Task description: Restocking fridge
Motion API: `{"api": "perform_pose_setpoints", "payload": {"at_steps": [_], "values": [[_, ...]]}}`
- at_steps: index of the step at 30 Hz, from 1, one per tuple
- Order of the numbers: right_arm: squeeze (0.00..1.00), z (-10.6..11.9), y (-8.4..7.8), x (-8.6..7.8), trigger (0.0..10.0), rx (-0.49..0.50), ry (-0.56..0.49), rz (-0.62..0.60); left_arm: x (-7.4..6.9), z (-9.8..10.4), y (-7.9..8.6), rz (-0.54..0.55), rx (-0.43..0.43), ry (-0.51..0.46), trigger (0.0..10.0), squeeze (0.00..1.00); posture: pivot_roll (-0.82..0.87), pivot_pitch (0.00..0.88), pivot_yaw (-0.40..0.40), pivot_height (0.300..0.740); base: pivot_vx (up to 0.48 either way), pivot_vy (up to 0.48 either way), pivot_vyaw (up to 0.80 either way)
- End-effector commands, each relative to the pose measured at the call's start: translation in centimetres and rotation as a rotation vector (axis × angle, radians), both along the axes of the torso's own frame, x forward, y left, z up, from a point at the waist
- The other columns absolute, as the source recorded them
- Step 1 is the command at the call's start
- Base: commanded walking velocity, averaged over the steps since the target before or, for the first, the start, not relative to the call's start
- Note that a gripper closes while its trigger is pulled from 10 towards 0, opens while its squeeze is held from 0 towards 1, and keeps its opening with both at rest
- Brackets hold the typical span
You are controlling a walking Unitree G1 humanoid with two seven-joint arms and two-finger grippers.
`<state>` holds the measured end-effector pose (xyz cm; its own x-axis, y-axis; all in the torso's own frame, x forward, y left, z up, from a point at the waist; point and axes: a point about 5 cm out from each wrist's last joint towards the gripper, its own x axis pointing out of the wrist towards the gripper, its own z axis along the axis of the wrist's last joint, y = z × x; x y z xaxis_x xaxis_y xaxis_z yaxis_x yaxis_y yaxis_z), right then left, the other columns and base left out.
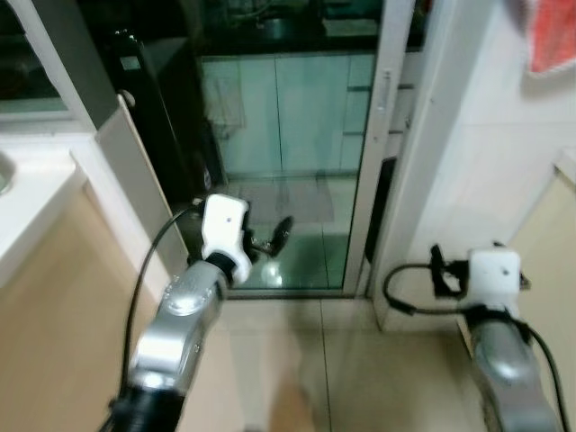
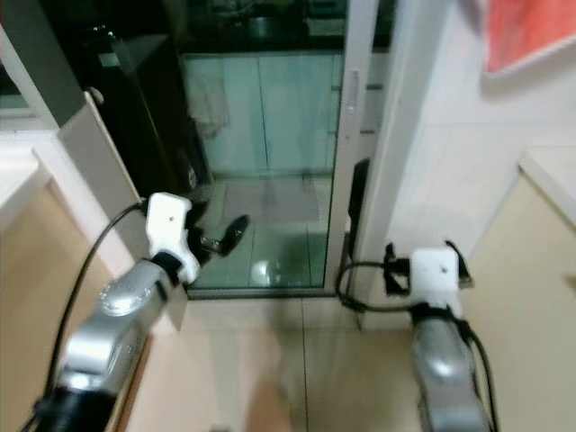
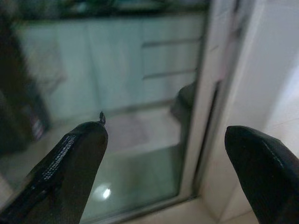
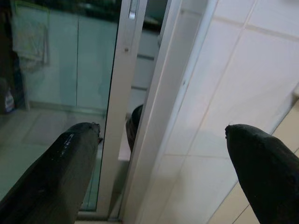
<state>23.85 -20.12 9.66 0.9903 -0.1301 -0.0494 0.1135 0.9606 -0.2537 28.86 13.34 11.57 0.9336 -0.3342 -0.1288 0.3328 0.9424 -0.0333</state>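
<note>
My left gripper (image 3: 164,128) is held out at about waist height toward a glass sliding door (image 1: 279,135). Its two black fingers (image 3: 70,163) stand wide apart with nothing between them. From the head it appears as a white wrist block with a black fingertip (image 1: 283,225) past it. My right gripper (image 4: 162,127) is open too and holds nothing. It points at the white door frame (image 4: 126,93) and the tiled wall (image 4: 224,93) beside it. A tall dark unit (image 1: 157,99) stands behind the left arm; I cannot tell what it is.
A white counter (image 1: 36,198) over a beige cabinet front runs along the left. Another beige cabinet (image 1: 549,243) stands on the right, with a red cloth (image 1: 549,36) hanging above it. Tiled floor (image 1: 360,360) lies between them up to the door.
</note>
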Motion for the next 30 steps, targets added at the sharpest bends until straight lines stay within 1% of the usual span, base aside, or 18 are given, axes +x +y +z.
{"api": "perform_pose_setpoints", "payload": {"at_steps": [1, 3, 5, 6, 10, 11, 12, 13, 15, 16, 17, 18, 20, 23, 27, 30], "values": [[0.73, -0.2, -0.7, -0.3, 10.0, -0.017, 0.022, -0.022, -0.2, 0.0, 0.0, 0.001, 0.006, 0.003, 10.0, 0.00, -0.11, 0.000, 0.062, 0.740, 0.000, 0.000, 0.00], [0.71, -0.2, -0.8, -0.6, 10.0, -0.017, 0.030, -0.010, -0.9, -0.6, 1.0, 0.019, 0.024, 0.031, 10.0, 0.00, -0.11, 0.000, 0.058, 0.740, 0.000, 0.000, 0.00], [0.70, -0.3, -0.9, -0.9, 10.0, -0.016, 0.036, -0.002, -1.6, -0.9, 1.5, 0.025, 0.028, 0.047, 10.0, 0.00, -0.11, 0.000, 0.049, 0.740, 0.000, 0.000, 0.00], [0.70, -0.3, -0.9, -0.9, 10.0, -0.016, 0.036, -0.002, -1.6, -0.9, 1.5, 0.025, 0.028, 0.047, 10.0, 0.00, -0.11, 0.000, 0.049, 0.740, 0.000, 0.000, 0.00], [0.70, 0.1, -1.0, -1.0, 10.0, -0.009, 0.029, 0.011, -2.8, -1.1, 1.6, 0.044, 0.004, 0.067, 10.0, 0.00, -0.11, 0.000, 0.044, 0.740, 0.000, 0.000, 0.00], [0.70, 0.1, -1.0, -1.0, 10.0, -0.009, 0.029, 0.011, -2.8, -1.1, 1.6, 0.044, 0.004, 0.067, 10.0, 0.00, -0.11, 0.000, 0.044, 0.740, 0.000, 0.000, 0.00], [0.71, 0.6, -1.3, -1.0, 10.0, -0.007, 0.019, 0.015, -3.5, -0.9, 1.9, 0.063, -0.007, 0.060, 10.0, 0.00, -0.12, 0.000, 0.049, 0.740, 0.000, 0.000, 0.00], [0.71, 0.6, -1.3, -1.0, 10.0, -0.007, 0.019, 0.015, -3.5, -0.9, 1.9, 0.063, -0.007, 0.060, 10.0, 0.00, -0.12, 0.000, 0.049, 0.740, 0.000, 0.000, 0.00], [0.71, 1.2, -1.9, -0.9, 10.0, -0.007, 0.009, 0.018, -4.3, -0.8, 2.6, 0.100, -0.008, 0.057, 10.0, 0.00, -0.11, 0.000, 0.040, 0.740, 0.000, 0.000, 0.00], [0.71, 1.3, -2.1, -0.7, 10.0, -0.006, 0.009, 0.021, -4.3, -0.8, 2.7, 0.112, -0.001, 0.056, 10.0, 0.00, -0.10, 0.000, 0.019, 0.740, 0.000, 0.000, 0.00], [0.71, 1.3, -2.1, -0.7, 10.0, -0.006, 0.009, 0.021, -4.3, -0.8, 2.7, 0.112, -0.001, 0.056, 10.0, 0.00, -0.10, 0.000, 0.019, 0.740, 0.000, 0.000, 0.00], [0.71, 1.1, -1.9, -0.4, 10.0, -0.004, 0.019, 0.039, -4.1, -0.6, 2.3, 0.097, 0.013, 0.039, 10.0, 0.00, -0.09, 0.000, 0.001, 0.740, 0.000, 0.000, 0.00], [0.71, 0.9, -1.7, -0.2, 10.0, -0.003, 0.023, 0.050, -4.1, -0.4, 2.1, 0.085, 0.027, 0.036, 10.0, 0.00, -0.08, 0.000, -0.007, 0.740, 0.000, 0.000, 0.00], [0.71, 0.4, -1.3, 0.0, 10.0, 0.002, 0.037, 0.063, -4.1, -0.3, 2.3, 0.091, 0.043, 0.048, 10.0, 0.00, -0.06, 0.000, -0.018, 0.740, 0.000, 0.000, 0.00], [0.71, 0.2, -1.1, 0.0, 10.0, 0.008, 0.046, 0.072, -4.4, -0.1, 2.5, 0.103, 0.037, 0.053, 10.0, 0.00, -0.05, 0.000, -0.019, 0.740, 0.000, 0.000, 0.00], [0.71, 0.1, -0.7, 0.2, 10.0, 0.019, 0.051, 0.092, -4.6, 0.2, 2.5, 0.120, 0.017, 0.051, 10.0, 0.00, -0.04, 0.000, -0.026, 0.740, 0.000, 0.000, 0.00]]}}
